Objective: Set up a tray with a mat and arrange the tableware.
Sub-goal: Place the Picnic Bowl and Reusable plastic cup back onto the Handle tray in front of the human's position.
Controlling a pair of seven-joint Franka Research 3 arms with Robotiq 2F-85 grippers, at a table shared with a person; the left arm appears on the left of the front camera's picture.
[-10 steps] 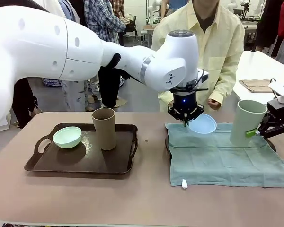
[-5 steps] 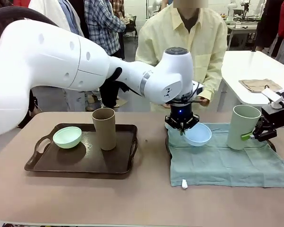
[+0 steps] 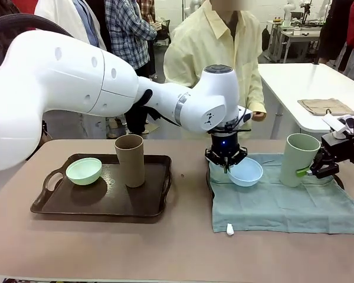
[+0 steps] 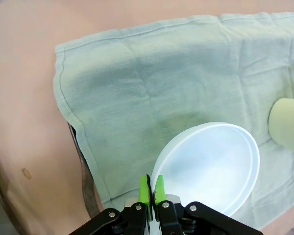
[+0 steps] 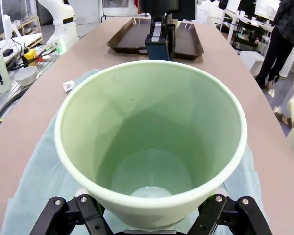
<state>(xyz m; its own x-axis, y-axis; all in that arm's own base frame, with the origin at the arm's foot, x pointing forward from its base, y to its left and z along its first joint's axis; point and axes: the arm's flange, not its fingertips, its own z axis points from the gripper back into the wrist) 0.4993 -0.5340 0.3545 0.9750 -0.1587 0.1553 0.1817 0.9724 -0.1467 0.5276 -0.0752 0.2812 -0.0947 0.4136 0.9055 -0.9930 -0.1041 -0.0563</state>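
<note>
Item one: small light blue round plastic bowl [image 3: 246, 171] [image 4: 210, 166], tilted low over the sage-green cloth mat [image 3: 283, 203], with my left gripper [image 3: 226, 167] [image 4: 152, 188] pinched together on its near rim. Item two: tall pale green plastic tumbler [image 3: 298, 158], leaning at the mat's right end, with my right gripper [image 3: 307, 171] clamped around its lower wall. I judge both light, stiff and slick-sided: take the bowl by its thin rim and the tumbler mid-wall. Brown tumbler [image 3: 130, 160] and mint green bowl [image 3: 84, 170]: on the dark tray [image 3: 100, 203], on the worktop [image 3: 165, 247].

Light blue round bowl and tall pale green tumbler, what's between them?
Only bare grey-green cloth mat lies between light blue bowl and pale green tumbler, front view.
</note>
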